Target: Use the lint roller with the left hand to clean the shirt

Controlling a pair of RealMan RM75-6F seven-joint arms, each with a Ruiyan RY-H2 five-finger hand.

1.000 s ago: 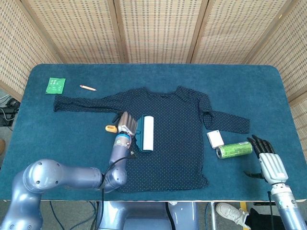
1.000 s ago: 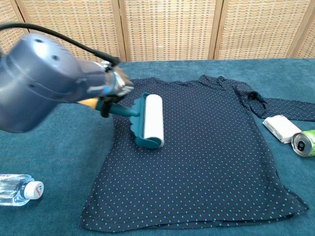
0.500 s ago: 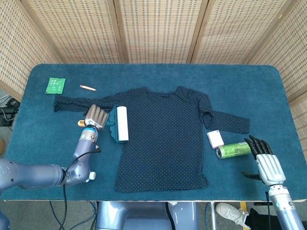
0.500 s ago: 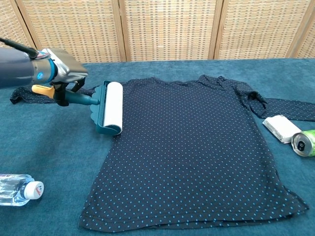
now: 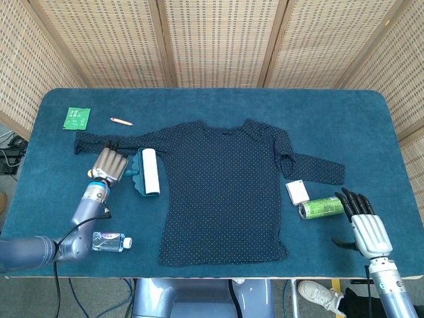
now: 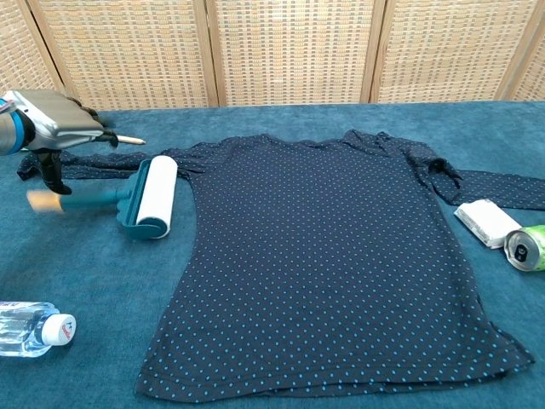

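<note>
The dark dotted shirt [image 5: 225, 185] lies flat mid-table, also in the chest view [image 6: 332, 247]. The teal lint roller [image 5: 147, 171] with its white roll lies on the cloth just left of the shirt's edge, below the left sleeve. In the chest view the lint roller [image 6: 152, 194] has a blurred handle with an orange end. My left hand [image 5: 109, 165] sits over that handle with fingers open; in the chest view the left hand [image 6: 47, 119] is above the handle, and it no longer holds it. My right hand [image 5: 366, 225] hovers at the front right, fingers apart, holding nothing.
A green can [image 5: 322, 207] and a white block [image 5: 297, 192] lie right of the shirt. A water bottle [image 5: 111, 241] lies front left. A green packet [image 5: 77, 118] and a pencil [image 5: 121, 121] are at the back left.
My left hand has carried the lint roller leftward off the shirt's body onto the table beside it. The handle has dropped lower under the hand. The right hand barely moved.
</note>
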